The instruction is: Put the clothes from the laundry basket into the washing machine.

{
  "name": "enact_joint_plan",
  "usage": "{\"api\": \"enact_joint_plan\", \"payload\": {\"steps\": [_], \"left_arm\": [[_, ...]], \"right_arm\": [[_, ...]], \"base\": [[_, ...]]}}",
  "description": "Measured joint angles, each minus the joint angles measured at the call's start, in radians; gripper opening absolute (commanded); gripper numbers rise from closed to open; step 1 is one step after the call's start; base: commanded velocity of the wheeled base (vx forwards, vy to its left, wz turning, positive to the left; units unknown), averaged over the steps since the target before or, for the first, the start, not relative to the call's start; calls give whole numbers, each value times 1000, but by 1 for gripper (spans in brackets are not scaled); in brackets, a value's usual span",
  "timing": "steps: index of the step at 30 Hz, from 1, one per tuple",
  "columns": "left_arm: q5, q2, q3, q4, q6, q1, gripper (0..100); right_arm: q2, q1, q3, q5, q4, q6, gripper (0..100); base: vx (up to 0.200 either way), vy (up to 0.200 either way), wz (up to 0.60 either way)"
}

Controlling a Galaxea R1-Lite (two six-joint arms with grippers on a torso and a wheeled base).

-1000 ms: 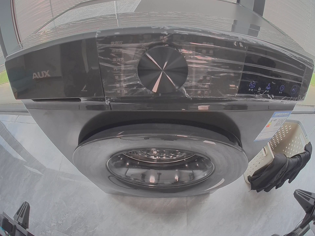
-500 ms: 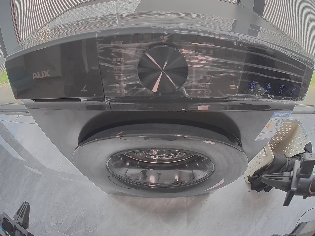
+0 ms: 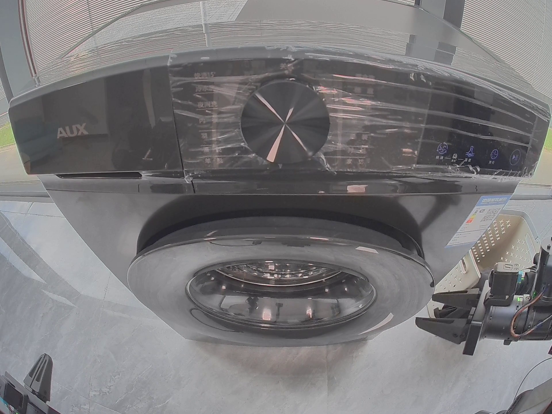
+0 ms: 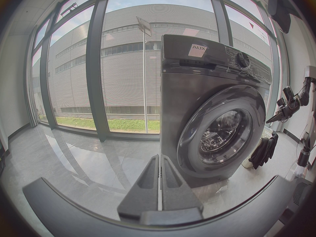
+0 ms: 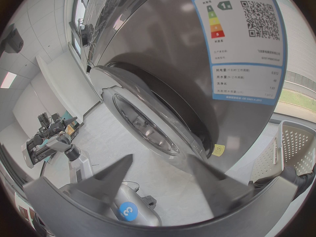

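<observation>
My left claw (image 4: pixel 160 158) sits low at seven o'clock in the head view, its two fingers pressed together with nothing between them. The washing machine (image 3: pixel 276 202) stands dead ahead at twelve. Its round door (image 3: pixel 282 283) is shut, and a dial (image 3: pixel 284 121) sits in the middle of the film-wrapped panel. At four o'clock my right claw (image 3: pixel 428 311) hangs near the machine's lower corner, fingers spread and empty, pointing toward the door. Just behind it the white laundry basket (image 3: pixel 512 240) stands on the floor beside the machine, with the black clothes (image 4: pixel 263 150) draped over its near rim.
</observation>
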Motion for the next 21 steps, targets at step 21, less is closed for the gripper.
{"api": "enact_joint_plan", "payload": {"steps": [21], "left_arm": [[0, 0, 0, 0, 1, 0, 0]], "right_arm": [[12, 1, -73, 4, 21, -1, 100]], "base": [[0, 0, 0]]}}
